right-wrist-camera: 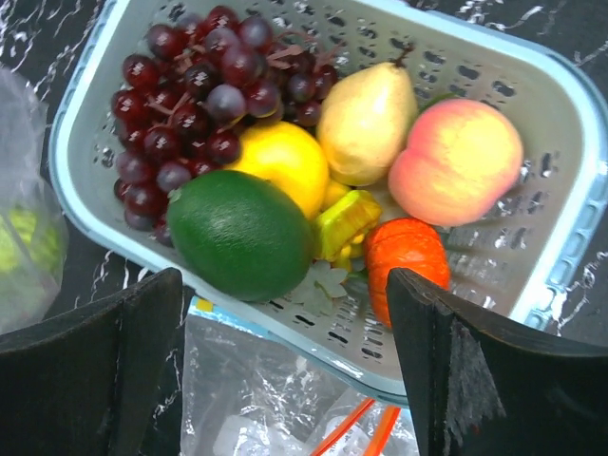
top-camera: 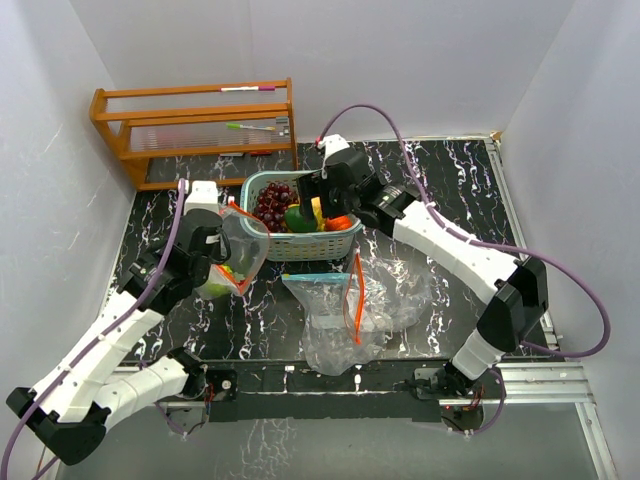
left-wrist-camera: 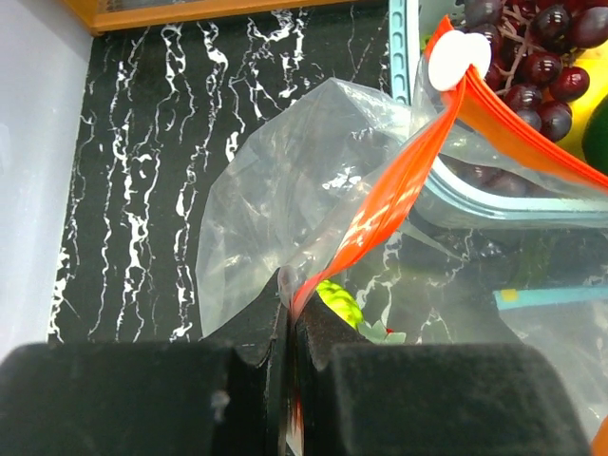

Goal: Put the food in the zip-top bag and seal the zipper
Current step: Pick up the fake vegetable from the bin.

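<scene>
My left gripper (left-wrist-camera: pixel 290 293) is shut on the orange zipper strip (left-wrist-camera: pixel 399 180) of a clear zip-top bag (left-wrist-camera: pixel 266 199), holding its mouth up beside the basket (top-camera: pixel 300 245). A white slider (left-wrist-camera: pixel 459 59) sits at the strip's far end. A bumpy lime-green fruit (left-wrist-camera: pixel 337 302) lies inside the bag. My right gripper (right-wrist-camera: pixel 285 351) hovers open over the basket's near rim (right-wrist-camera: pixel 361 351), holding nothing. The basket holds food: purple grapes (right-wrist-camera: pixel 190 85), a dark green avocado (right-wrist-camera: pixel 242 233), a lemon (right-wrist-camera: pixel 280 161), a pear (right-wrist-camera: pixel 366 119), a peach (right-wrist-camera: pixel 456 161) and an orange fruit (right-wrist-camera: pixel 408 261).
More clear zip-top bags (top-camera: pixel 350 310) lie crumpled in front of the basket, one with orange strips (right-wrist-camera: pixel 361 432) right under my right gripper. A wooden rack (top-camera: pixel 195 130) stands at the back left. White walls close in the black marbled table (top-camera: pixel 460 180).
</scene>
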Tool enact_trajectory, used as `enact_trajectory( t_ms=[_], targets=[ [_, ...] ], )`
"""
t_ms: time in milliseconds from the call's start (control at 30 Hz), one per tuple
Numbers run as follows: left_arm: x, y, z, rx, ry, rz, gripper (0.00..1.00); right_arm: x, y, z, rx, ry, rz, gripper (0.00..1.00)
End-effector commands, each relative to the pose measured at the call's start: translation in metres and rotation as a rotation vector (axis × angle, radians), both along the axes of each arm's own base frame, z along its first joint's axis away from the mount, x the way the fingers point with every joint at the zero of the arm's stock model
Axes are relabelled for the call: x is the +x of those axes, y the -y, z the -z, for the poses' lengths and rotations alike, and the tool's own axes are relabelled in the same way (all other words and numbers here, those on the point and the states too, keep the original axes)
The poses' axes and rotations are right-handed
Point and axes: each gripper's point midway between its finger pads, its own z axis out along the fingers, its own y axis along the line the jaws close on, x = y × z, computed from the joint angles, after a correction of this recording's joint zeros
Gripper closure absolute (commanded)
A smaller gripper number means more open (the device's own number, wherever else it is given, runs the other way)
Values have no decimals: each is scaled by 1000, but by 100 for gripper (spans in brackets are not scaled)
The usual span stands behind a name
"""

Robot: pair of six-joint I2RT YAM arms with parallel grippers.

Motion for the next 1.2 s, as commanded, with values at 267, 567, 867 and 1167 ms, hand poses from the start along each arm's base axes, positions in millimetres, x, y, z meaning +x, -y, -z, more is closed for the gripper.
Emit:
enact_trajectory(
  t_ms=[267,567,867,1167],
  targets=[
    [-10,-34,-41,53,86,-112,100,-24,-42,-16,105,110,-296,2],
    [-10,-31,-40,41,87,-106,100,-4,-48,17,20,118,-279,1],
    [-12,-29,-37,17,83,-93,100,11,-57,49,-2,73,-235,2],
    [-12,-28,-35,18,79,-92,100,13,-44,18,37,127,-157,37]
  ],
)
